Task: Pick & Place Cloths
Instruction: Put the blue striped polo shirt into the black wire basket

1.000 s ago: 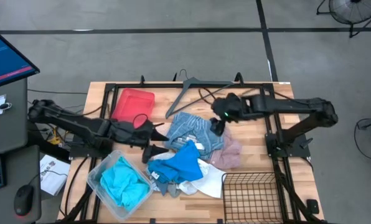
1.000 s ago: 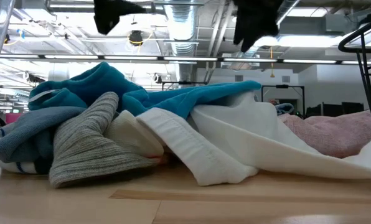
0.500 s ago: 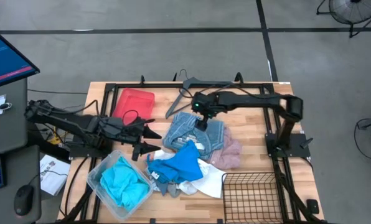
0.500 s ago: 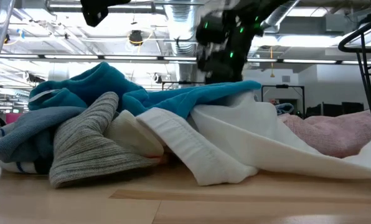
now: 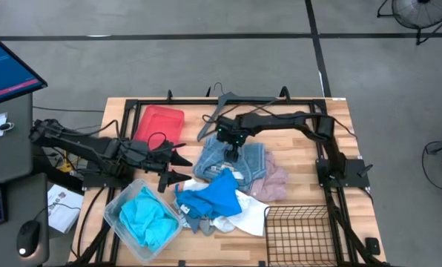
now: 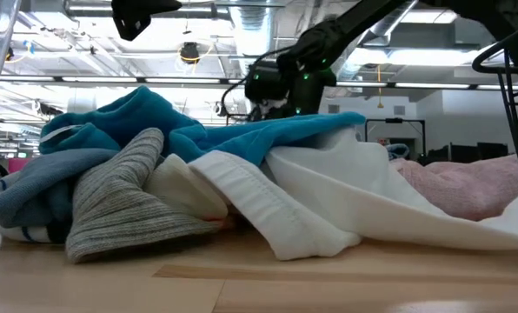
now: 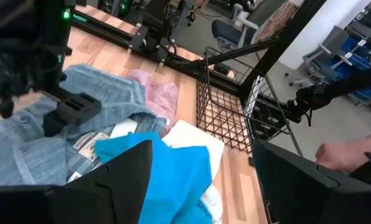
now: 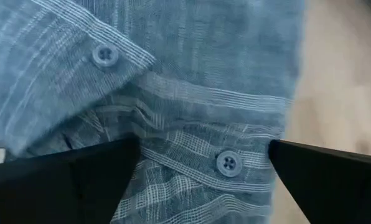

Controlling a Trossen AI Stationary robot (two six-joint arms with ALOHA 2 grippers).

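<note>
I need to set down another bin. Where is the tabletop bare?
Bare wood lies right of the red tray behind the grey hanger, and along the right edge beyond the wire basket. The cloth pile crowds the middle.

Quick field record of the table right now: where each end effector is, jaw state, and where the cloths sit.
right end effector: over the blue-striped shirt, open, nothing held
left end effector: beside the pile, open, empty
turquoise cloth: in the clear bin
pile: blue cloth, white cloth, pink cloth
wire basket: no cloth inside
</note>
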